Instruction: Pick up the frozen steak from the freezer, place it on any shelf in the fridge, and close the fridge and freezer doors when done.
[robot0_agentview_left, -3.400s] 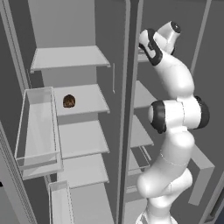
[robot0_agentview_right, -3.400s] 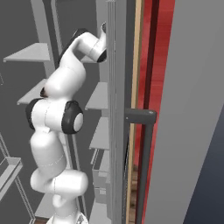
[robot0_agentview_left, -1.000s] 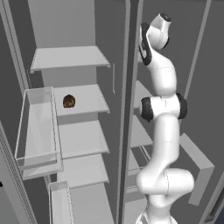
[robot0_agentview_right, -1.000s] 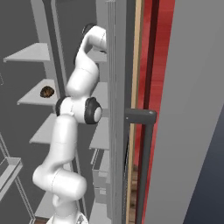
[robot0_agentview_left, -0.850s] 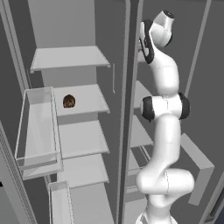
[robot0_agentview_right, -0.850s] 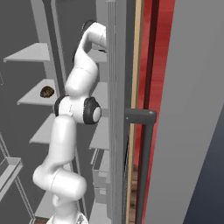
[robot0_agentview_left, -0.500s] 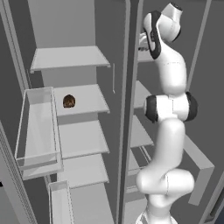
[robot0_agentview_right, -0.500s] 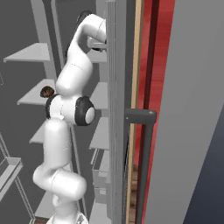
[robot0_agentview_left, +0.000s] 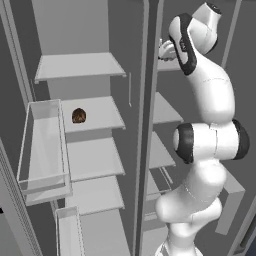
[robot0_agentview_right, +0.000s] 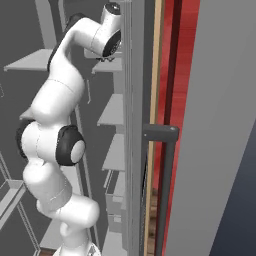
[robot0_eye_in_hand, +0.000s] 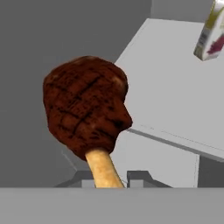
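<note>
Small round brown ball item (robot0_agentview_left: 78, 115) sits on a narrow shelf beside a clear door bin (robot0_agentview_left: 44, 145). Carton (robot0_eye_in_hand: 211, 31) stands on a pale shelf, upper right in hand view.

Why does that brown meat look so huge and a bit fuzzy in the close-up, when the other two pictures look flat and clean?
Hand view: the steak sits right at the lens, so it looms large and soft-edged. Left base view: even, shadowless light on the shelves. Right base view: the same flat, glare-free light.
</note>
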